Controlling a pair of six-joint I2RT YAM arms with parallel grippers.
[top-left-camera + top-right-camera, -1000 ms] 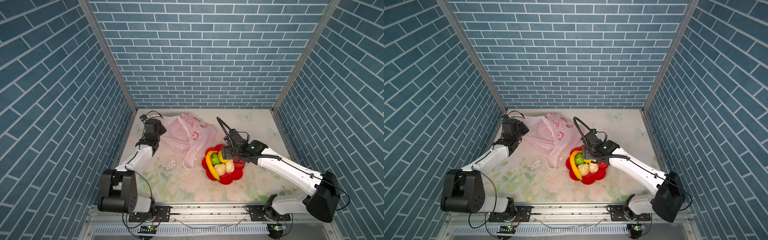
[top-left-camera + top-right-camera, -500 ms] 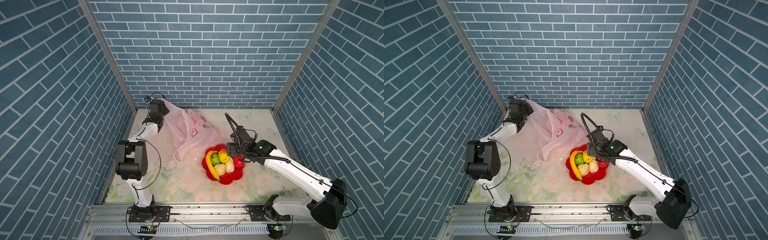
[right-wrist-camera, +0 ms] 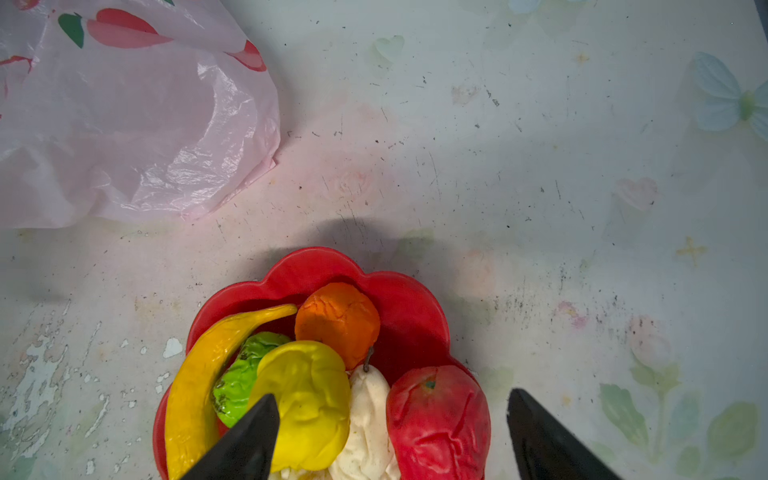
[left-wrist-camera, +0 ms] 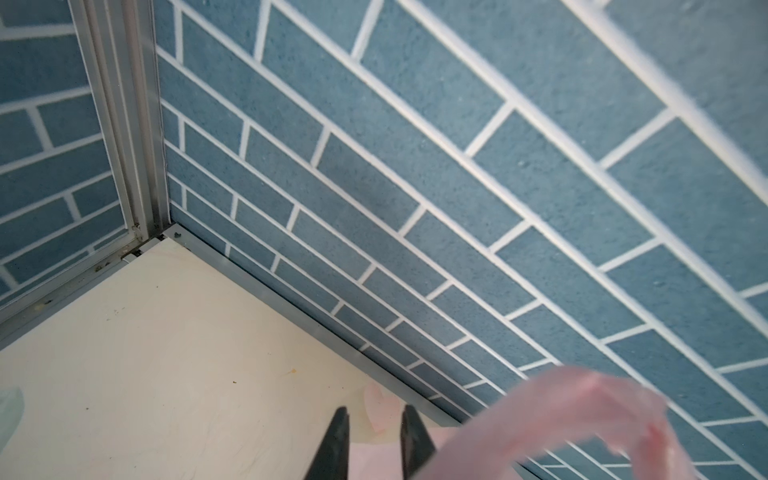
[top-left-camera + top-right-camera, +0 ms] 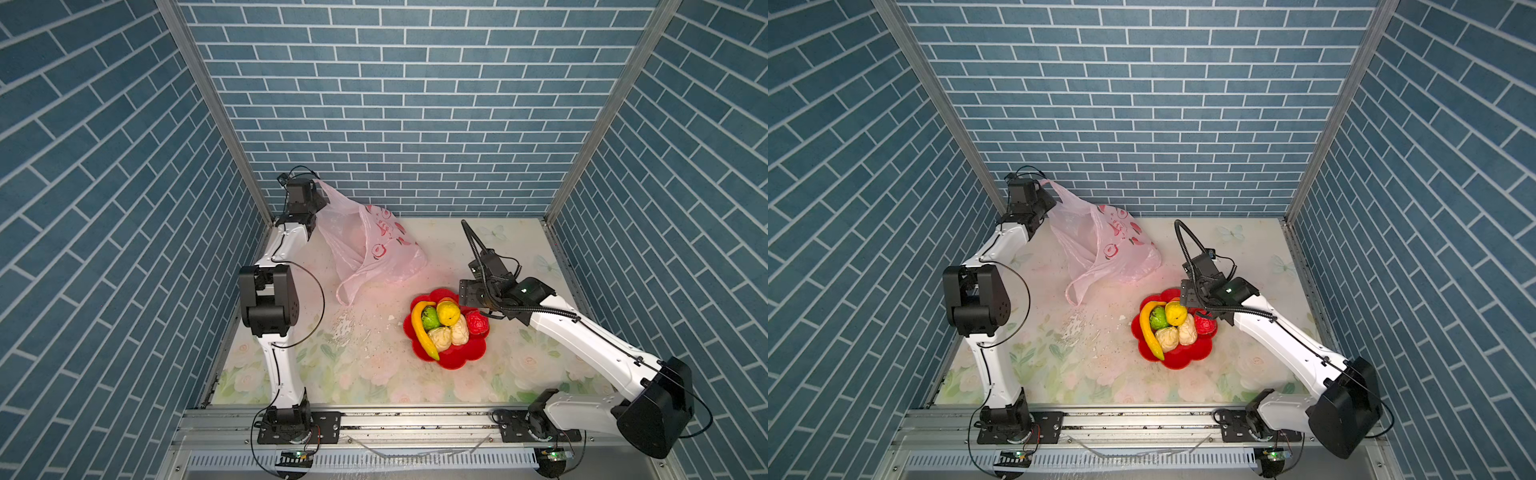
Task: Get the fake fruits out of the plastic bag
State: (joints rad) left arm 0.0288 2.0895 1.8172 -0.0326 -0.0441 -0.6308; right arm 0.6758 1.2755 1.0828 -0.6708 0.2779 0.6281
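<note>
Left gripper [image 4: 375, 409] narrowly parted beside pale-pink plastic bag [image 5: 374, 249], left of centre; right gripper [image 3: 391, 395] spread wide above fake fruits [image 5: 446, 313] piled in red bowl [image 5: 457, 361], lower centre.

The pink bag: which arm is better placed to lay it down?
Left. The left gripper is up at the bag's top corner near the back wall, jaws slightly parted. The right gripper hovers open over the red bowl, apart from the bag.
</note>
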